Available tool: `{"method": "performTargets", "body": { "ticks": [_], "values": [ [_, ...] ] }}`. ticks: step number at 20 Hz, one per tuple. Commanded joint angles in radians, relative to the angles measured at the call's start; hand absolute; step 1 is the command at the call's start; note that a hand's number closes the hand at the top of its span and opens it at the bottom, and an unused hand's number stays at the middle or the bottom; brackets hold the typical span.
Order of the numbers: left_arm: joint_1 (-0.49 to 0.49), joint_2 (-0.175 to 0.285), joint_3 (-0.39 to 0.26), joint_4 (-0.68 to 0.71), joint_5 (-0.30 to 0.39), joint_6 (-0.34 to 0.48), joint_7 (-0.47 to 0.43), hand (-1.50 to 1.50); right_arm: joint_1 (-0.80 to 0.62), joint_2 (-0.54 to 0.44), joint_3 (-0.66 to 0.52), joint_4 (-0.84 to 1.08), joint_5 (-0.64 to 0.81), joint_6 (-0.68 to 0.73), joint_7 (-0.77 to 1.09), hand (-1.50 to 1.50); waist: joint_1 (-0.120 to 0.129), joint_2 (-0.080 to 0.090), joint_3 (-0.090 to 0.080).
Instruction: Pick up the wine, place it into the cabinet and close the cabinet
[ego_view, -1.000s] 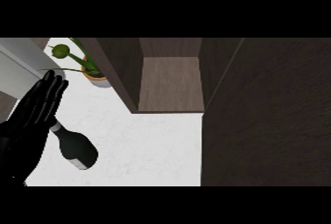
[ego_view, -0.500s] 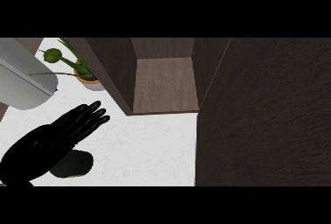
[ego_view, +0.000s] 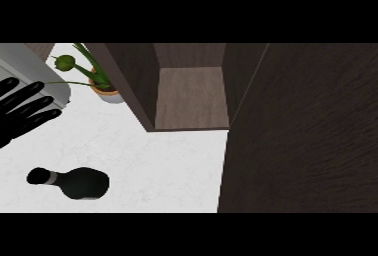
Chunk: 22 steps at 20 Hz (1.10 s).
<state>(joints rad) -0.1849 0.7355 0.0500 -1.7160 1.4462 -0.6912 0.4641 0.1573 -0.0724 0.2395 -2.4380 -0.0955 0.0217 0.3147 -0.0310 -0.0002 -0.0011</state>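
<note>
A: Where is the wine (ego_view: 74, 183)?
B: On the counter (ego_view: 162, 160), apart from the left hand (ego_view: 26, 112), whose fingers are straight, spread, and hold nothing.
A: Risk?
B: A sideways reach may knock it over, short of the open cabinet (ego_view: 189, 100).

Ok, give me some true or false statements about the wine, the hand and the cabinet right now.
1. The wine bottle is on the white counter. True.
2. The left hand is curled round the bottle. False: it is open at the view's left edge, apart from the bottle.
3. The cabinet is open. True.
4. The wine is inside the cabinet. False: it is outside, on the counter.
</note>
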Motion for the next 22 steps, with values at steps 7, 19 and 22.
{"method": "performTargets", "body": {
  "ticks": [7, 19, 22],
  "values": [
    [-0.157, 0.184, 0.045, 0.257, 0.349, -0.075, 0.255, -1.5, 0.004, 0.037, 0.201, -0.18, 0.167, -0.115, 0.182, -1.5, 0.015, -0.001, 0.0],
    [-0.2, 0.091, 0.022, 0.303, 0.183, -0.064, 0.255, -1.5, -0.054, -0.017, 0.248, -0.248, 0.234, -0.212, 0.287, -1.5, 0.01, -0.004, 0.0],
    [-0.207, 0.106, 0.047, 0.354, 0.206, -0.121, 0.283, -1.5, -0.132, -0.014, 0.246, -0.251, 0.25, -0.256, 0.366, -1.5, 0.013, -0.004, -0.001]
  ]
}}
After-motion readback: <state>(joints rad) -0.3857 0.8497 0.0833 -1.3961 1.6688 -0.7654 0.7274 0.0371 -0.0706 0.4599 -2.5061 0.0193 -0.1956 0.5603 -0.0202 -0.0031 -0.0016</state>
